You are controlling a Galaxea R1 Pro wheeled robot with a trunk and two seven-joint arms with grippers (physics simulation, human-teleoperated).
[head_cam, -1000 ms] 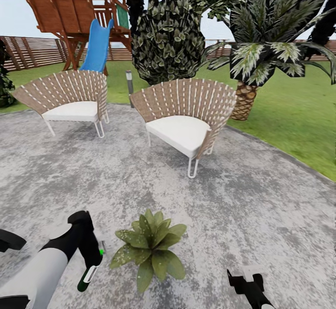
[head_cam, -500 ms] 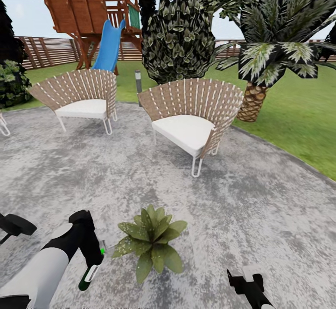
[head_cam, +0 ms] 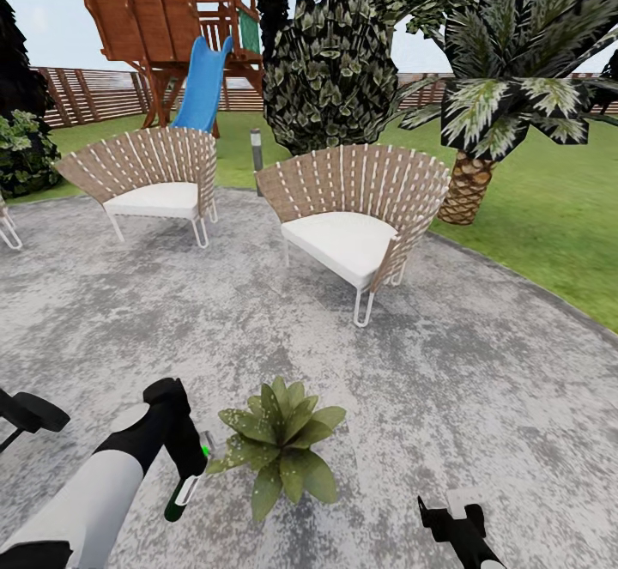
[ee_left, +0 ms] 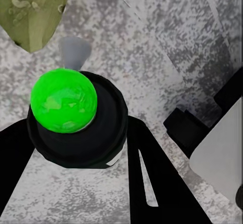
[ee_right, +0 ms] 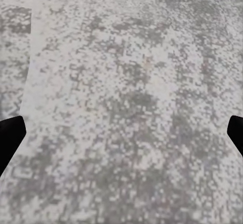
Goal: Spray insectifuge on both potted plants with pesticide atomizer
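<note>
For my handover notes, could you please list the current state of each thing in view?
left claw: shut on the pesticide atomizer, beside the plant
pesticide atomizer: held, tilted, green tip near the leaves
potted plant: upright on the stone patio
right claw: open, holding nothing
wicker chairs: upright, unoccupied

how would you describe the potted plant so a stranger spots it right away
On the round grey stone patio, look in front of the nearer wicker chair. The potted plant sits low on the stone, beside the left gripper. It is a ground-hugging rosette of broad speckled leaves, unlike the trunked palm.
</note>
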